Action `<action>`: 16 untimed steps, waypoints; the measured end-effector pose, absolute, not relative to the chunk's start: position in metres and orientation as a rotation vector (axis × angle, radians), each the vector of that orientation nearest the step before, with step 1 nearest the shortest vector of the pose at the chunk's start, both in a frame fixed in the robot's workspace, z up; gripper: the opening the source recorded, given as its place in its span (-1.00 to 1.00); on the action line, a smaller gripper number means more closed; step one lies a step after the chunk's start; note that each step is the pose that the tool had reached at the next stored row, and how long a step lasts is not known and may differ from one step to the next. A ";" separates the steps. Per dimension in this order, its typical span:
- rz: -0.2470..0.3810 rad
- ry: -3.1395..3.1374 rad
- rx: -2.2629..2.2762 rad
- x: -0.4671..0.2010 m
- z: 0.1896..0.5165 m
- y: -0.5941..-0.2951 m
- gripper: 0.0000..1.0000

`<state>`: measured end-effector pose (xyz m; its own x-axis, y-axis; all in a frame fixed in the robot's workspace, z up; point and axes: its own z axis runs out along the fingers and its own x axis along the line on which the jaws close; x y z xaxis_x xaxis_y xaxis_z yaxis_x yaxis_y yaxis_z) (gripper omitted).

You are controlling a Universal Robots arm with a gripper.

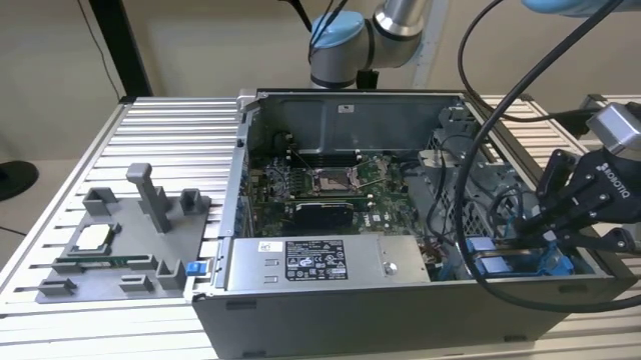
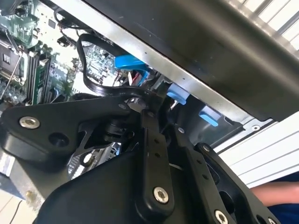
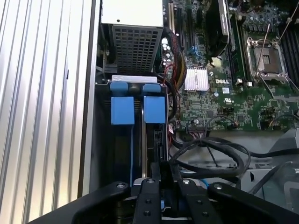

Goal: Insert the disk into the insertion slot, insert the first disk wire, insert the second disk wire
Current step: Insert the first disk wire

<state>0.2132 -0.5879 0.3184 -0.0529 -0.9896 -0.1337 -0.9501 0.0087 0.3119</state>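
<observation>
The disk [image 3: 156, 140] stands on edge in the insertion slot [image 3: 122, 112], its blue carrier tab [image 3: 154, 110] at the far end. In the first wrist view my gripper [image 3: 164, 181] sits at the disk's near end, fingers drawn close on its dark edge. In the exterior view the gripper [image 1: 536, 234] reaches down into the case's front right corner, just above the blue bay [image 1: 491, 264]. Black cables [image 3: 210, 149] loop beside the bay; I cannot tell which are the disk wires. The second wrist view shows the gripper's black linkage [image 2: 147, 105] over a blue tab [image 2: 131, 65].
The open computer case [image 1: 240, 225] lies on a ribbed aluminium table [image 1: 170, 135]. Inside are a green motherboard [image 1: 320, 195] and a grey labelled power-supply box [image 1: 320, 262]. A grey fixture with parts [image 1: 120, 240] sits at the exterior view's left. A person's blue-sleeved arm [image 2: 278, 196] is close by.
</observation>
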 end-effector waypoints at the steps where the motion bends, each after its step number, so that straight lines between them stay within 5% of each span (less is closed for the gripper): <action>1: -0.486 -2.140 2.073 0.212 0.318 -0.588 -1.00; 9: -0.472 -2.145 2.082 0.208 0.318 -0.588 -1.00; 10: -0.472 -2.147 2.081 0.207 0.319 -0.588 1.00; 16: -0.472 -2.147 2.081 0.208 0.341 -0.588 1.00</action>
